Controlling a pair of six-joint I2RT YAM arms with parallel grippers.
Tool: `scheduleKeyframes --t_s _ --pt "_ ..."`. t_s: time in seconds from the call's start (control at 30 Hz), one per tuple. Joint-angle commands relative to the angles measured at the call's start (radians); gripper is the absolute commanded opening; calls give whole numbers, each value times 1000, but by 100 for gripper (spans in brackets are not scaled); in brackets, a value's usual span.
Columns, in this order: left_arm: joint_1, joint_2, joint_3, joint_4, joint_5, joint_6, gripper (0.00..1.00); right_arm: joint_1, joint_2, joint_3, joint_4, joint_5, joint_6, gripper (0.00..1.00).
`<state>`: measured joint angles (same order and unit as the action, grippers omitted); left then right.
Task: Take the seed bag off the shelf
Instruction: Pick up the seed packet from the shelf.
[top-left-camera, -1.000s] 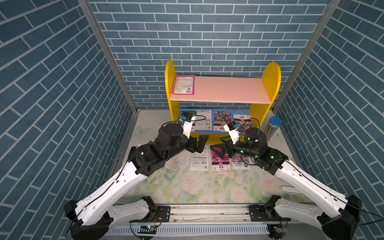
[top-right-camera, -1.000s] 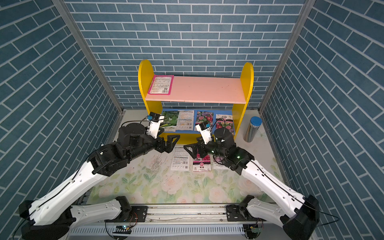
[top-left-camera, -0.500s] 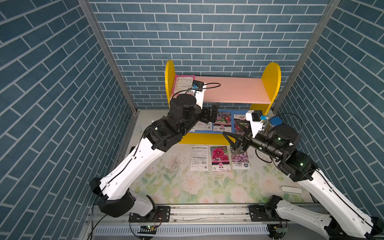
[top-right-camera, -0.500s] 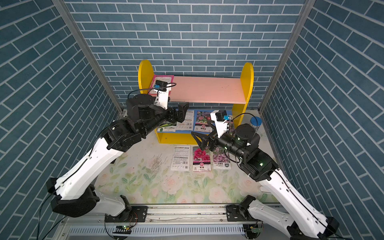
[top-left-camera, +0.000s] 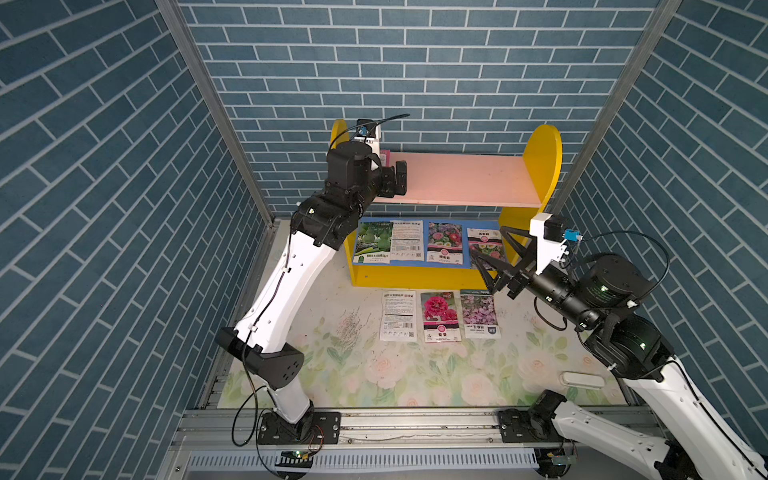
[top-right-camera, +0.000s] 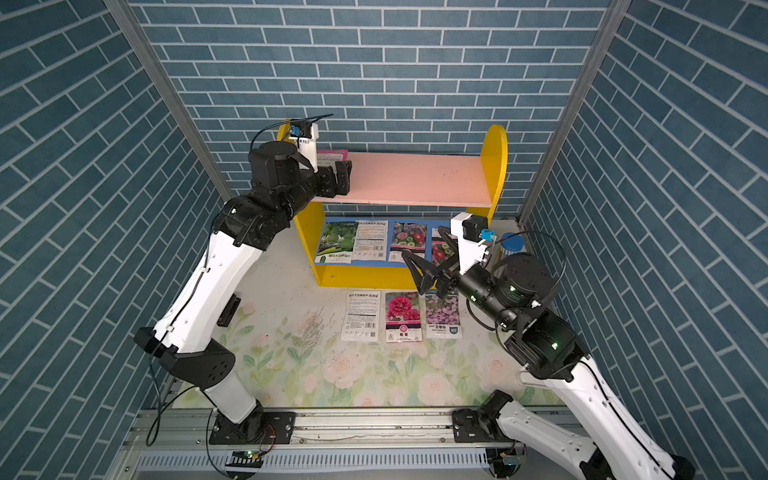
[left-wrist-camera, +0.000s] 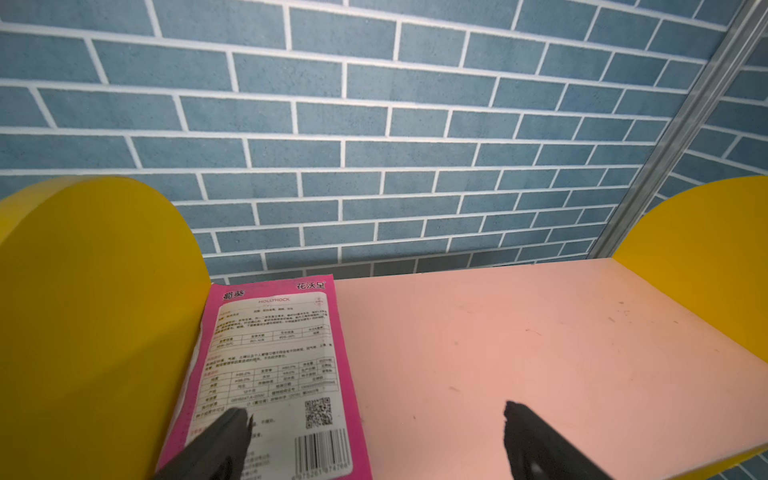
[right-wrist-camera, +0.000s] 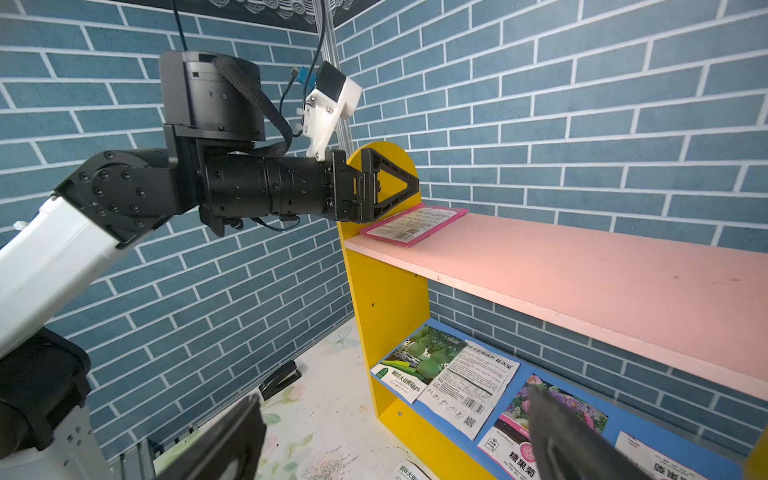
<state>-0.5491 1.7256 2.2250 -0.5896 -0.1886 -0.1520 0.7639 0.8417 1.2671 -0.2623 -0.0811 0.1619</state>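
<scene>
Though top views mostly hide it, the left wrist view shows the hollyhock seed bag (left-wrist-camera: 270, 365) at nine o'clock on the shelf (left-wrist-camera: 498, 353); left gripper (left-wrist-camera: 376, 415) and right gripper (right-wrist-camera: 392, 401) gape empty.

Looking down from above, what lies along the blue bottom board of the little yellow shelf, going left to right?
In a top view: green gourd-picture seed packet → white packet of printed text → packet with pink and red flowers → another flower-picture packet, partly covered.

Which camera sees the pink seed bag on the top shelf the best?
The left wrist view: the bag lies close and flat, its print and barcode clear. The right wrist view shows the bag smaller, from the side. In both top views only a pink edge peeks past the left arm.
</scene>
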Motion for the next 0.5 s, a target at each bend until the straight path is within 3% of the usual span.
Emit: scheduleKeyframes --t_s 0.0,0.2,0.47 --pt "24 30 19 -16 54 11 100 3 -9 12 -10 29 -30 100" --pt "35 88 29 -1 20 23 100 3 -4 12 -14 38 -33 100" --pt "38 126 23 44 -132 17 100 3 0 9 -28 51 -35 100"
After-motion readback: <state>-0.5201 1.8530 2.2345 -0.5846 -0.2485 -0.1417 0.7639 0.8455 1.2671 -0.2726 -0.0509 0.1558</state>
